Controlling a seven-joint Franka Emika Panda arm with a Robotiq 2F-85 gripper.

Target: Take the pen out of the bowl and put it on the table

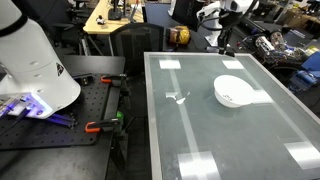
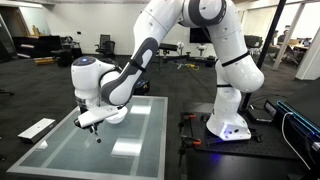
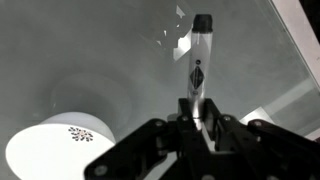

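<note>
Because the gripper point(image 3: 200, 116) is clenched on the pen point(image 3: 200, 58) at its near end, it juts toward twelve o'clock over the glossy table point(image 3: 85, 50) in the wrist view, clear of the bowl point(image 3: 50, 152) at eight o'clock (emptied, I'd judge), so only lowering and release remain.

One pen point(image 3: 198, 65), one bowl point(image 1: 234, 91), one table point(image 1: 200, 135), one robot arm point(image 2: 150, 50), and I count two clamps point(image 1: 100, 126).
</note>
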